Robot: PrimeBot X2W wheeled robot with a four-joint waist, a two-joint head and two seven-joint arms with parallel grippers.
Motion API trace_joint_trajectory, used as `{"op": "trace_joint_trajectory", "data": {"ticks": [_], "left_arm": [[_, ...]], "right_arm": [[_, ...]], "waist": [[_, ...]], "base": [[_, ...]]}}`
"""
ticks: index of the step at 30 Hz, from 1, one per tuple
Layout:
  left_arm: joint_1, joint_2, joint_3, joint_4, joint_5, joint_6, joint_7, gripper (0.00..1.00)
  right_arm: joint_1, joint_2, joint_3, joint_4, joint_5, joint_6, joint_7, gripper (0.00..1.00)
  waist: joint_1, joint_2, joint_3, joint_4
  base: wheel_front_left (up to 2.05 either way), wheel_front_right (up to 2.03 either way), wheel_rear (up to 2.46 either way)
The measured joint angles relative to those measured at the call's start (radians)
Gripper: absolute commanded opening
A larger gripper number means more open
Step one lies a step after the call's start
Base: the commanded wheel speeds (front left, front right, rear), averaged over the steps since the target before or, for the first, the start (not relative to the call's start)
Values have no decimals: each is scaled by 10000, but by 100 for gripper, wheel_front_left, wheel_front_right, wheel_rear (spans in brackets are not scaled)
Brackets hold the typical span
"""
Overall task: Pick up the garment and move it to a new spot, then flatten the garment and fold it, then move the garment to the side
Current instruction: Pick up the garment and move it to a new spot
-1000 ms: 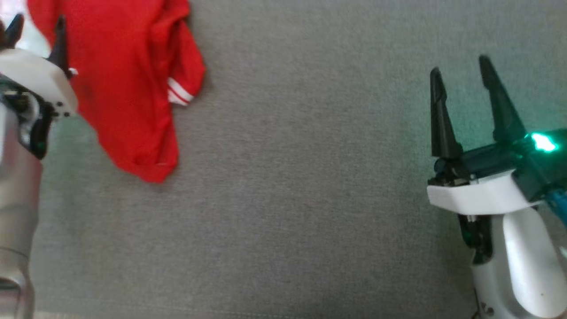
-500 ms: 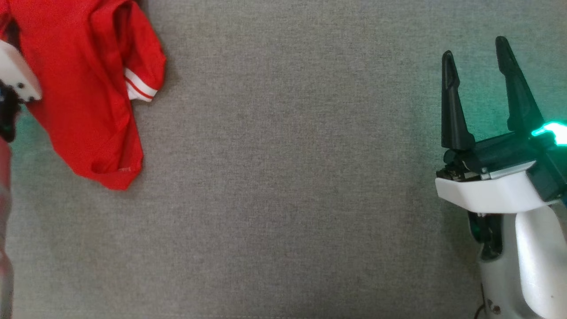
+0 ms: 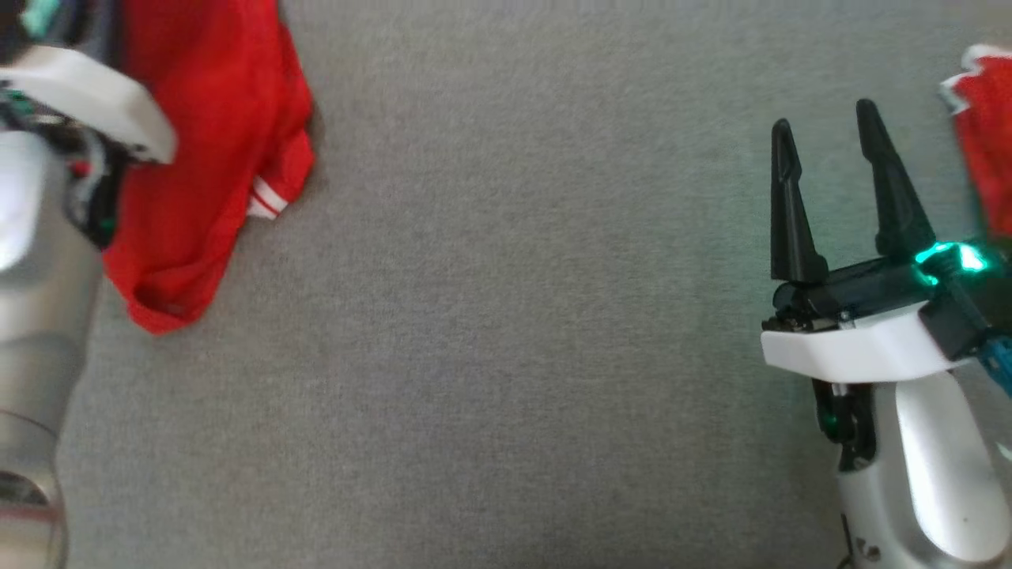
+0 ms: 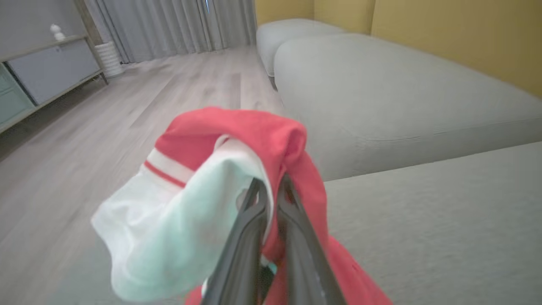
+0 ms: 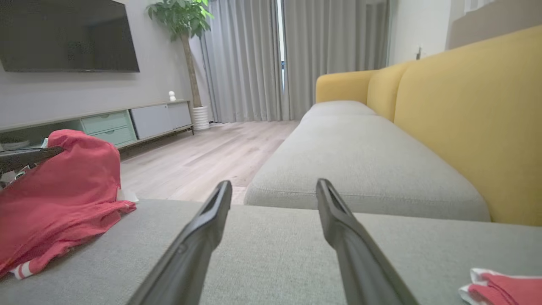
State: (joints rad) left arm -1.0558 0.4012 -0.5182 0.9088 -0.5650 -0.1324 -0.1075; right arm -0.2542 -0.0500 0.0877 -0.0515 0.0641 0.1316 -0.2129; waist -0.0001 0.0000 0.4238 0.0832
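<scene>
With the left gripper pinched shut on a bunched fold of the red garment at the head view's upper left, and the right gripper gaping empty, I reckoned it should lift until the trailing hem cleared the grey cushion before carrying.

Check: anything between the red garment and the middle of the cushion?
Nothing visible. The left end effector is shut on the red garment at the left; the grey cushion is bare from there to the middle. The open right end effector and a second red-and-white cloth sit far right, off that path.
</scene>
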Motion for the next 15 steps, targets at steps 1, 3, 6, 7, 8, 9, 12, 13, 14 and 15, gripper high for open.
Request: {"op": "trace_joint_trajectory", "data": {"ticks": [1, 3, 6, 7, 8, 9, 12, 13, 14, 15], "left_arm": [[64, -42, -217, -291, -163, 0, -8, 0], [203, -153, -673, -932, -485, 0, 4, 0], [404, -399, -1150, -1902, -899, 0, 19, 0], [429, -491, -1283, -2188, -1028, 0, 23, 0], [439, -604, -1342, -2460, -1131, 0, 88, 0], [445, -771, -1354, -2740, -1277, 0, 111, 0], [450, -1392, -1279, -3567, -1875, 58, 151, 0], [438, -1574, -1275, -3854, -1879, 157, 146, 0], [386, -1764, -1269, -4109, -1912, 293, 134, 0], [306, -1933, -1271, -4330, -1908, 462, 119, 0]], "right_arm": [[12, 0, 4, 96, 86, 0, -75, 100], [44, 0, 21, 278, 261, 0, -176, 100], [103, 2, 52, 433, 520, 0, -280, 100], [146, 0, 71, 493, 583, 0, -311, 100], [193, 2, 96, 569, 637, 0, -345, 100], [219, 2, 125, 669, 694, 0, -349, 100], [216, 4, 299, 828, 782, 0, -353, 100], [214, 4, 322, 853, 790, 0, -370, 100], [213, 4, 318, 878, 840, 0, -387, 100], [211, 4, 305, 911, 863, 0, -397, 100]], "waist": [[0, 0, -140, -55], [0, 0, -414, -173], [-1, 0, -768, -404], [-1, 0, -856, -501], [-1, 0, -931, -603], [0, 0, -1006, -705], [0, 0, -1200, -1006], [0, 0, -1252, -1102], [0, 0, -1300, -1197], [0, 0, -1346, -1281]], "base": [[0, 0, 0], [0, 0, 0], [0, 0, 0], [0, 0, 0], [0, 0, 0], [0, 0, 0], [0, 0, 0], [0, 0, 0], [0, 0, 0], [0, 0, 0]]}}
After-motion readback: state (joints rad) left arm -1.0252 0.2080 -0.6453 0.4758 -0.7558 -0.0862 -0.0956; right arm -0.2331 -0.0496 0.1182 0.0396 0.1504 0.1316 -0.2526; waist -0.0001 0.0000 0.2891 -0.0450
